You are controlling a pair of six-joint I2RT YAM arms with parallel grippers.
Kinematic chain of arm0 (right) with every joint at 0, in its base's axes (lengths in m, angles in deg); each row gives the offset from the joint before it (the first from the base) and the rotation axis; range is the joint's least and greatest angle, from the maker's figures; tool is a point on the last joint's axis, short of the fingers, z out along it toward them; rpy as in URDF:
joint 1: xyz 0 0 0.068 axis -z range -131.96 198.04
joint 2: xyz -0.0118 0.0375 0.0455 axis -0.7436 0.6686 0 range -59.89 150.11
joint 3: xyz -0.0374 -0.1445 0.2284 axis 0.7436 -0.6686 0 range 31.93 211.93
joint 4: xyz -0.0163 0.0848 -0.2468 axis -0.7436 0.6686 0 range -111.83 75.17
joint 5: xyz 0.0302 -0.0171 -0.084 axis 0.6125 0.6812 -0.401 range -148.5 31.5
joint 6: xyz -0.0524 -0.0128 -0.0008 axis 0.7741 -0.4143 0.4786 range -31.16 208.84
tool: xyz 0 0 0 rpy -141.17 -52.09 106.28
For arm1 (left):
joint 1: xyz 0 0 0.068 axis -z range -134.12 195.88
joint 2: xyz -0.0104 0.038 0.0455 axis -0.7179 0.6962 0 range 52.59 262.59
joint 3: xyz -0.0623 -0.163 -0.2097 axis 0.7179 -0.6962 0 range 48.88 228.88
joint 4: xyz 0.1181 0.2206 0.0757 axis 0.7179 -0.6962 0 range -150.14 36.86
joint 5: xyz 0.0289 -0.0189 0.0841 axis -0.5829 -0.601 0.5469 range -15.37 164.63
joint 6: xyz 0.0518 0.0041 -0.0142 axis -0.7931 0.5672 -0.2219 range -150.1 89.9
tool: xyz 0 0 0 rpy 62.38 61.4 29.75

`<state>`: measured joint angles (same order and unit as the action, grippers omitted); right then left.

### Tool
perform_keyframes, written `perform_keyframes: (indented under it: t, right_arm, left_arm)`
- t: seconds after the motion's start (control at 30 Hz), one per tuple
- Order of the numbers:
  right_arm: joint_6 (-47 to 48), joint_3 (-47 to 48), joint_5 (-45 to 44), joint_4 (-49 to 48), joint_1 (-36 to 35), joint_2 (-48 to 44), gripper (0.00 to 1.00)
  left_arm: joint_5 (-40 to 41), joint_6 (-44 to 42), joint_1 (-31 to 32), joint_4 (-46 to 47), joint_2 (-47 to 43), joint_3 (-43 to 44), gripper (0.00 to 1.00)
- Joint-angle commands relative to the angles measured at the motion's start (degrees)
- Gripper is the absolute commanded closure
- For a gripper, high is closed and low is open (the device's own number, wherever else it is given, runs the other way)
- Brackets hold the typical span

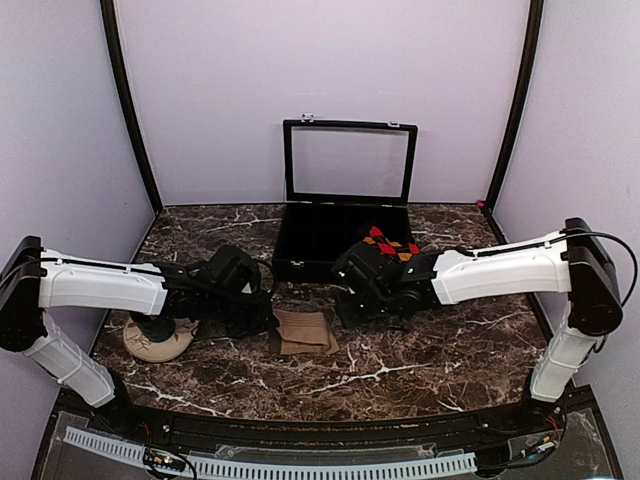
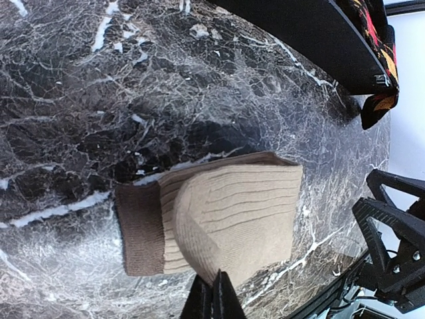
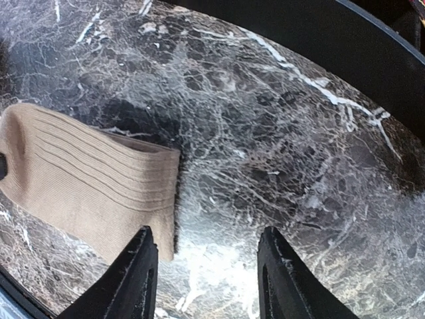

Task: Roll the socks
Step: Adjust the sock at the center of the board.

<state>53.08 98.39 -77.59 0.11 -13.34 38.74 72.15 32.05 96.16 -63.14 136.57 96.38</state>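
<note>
Jaws of the left gripper [image 2: 212, 300] are pressed together, tips at the near edge of the tan sock [image 2: 229, 216]. Cannot tell whether fabric is pinched between them. The sock lies folded over itself on the marble table [image 2: 80, 100], just ahead of the tips, with its darker cuff band sticking out to one side.

Jaws of the right gripper [image 3: 209, 282] stand wide over bare marble, holding nothing. The sock's ribbed end lies at one finger [image 3: 139, 279], mostly outside the gap.

The argyle sock [image 1: 390, 245] is draped on the black case [image 1: 300, 262], just beyond the right gripper's wrist and well apart from the left gripper.
</note>
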Motion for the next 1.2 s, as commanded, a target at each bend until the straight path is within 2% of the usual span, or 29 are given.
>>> perform_keyframes:
  t: [0.0,0.27,0.6,0.87,1.17]
  right_arm:
    - [0.89,2.03,1.71,-1.76,0.3,1.88,0.51]
    - [1.27,1.65,5.44,-3.12,0.21,4.03,0.45]
    - [0.7,0.57,8.37,-4.59,0.21,5.35,0.43]
    - [-0.71,-4.41,8.87,-5.77,0.21,3.07,0.47]
    - [-0.33,-5.41,10.0,-7.27,-0.51,2.38,0.52]
  left_arm:
    - [-0.06,-3.6,-0.58,0.03,-0.01,-0.75,1.0]
    - [-0.77,-5.91,-0.84,1.5,1.7,-0.95,1.0]
    - [0.03,-7.97,-1.23,0.86,3.45,-0.11,1.0]
    - [0.87,-8.91,-1.31,0.2,4.97,0.64,1.0]
    - [0.89,-9.27,-1.33,0.41,6.0,1.3,1.0]
